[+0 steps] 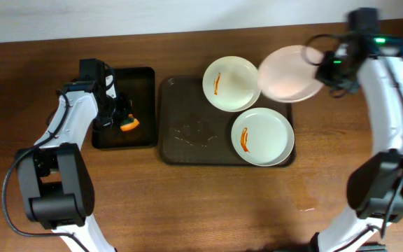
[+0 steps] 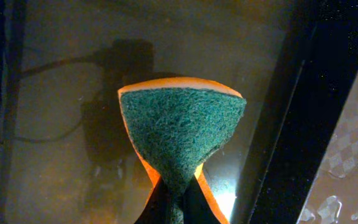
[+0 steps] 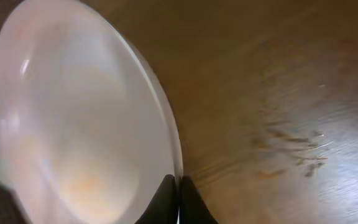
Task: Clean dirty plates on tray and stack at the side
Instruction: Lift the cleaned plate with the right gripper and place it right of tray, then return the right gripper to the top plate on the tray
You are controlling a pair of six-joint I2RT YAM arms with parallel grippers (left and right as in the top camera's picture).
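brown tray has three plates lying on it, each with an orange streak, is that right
No, only two plates lie on the brown tray, the far plate and the near plate, each with an orange streak. The third plate is held up at its rim by the right gripper. The overhead view shows it.

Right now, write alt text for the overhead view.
The right gripper holds a plate by its rim over the tray's corner; two sauce-streaked plates lie on the tray. The left gripper holds a sponge over a black tray.
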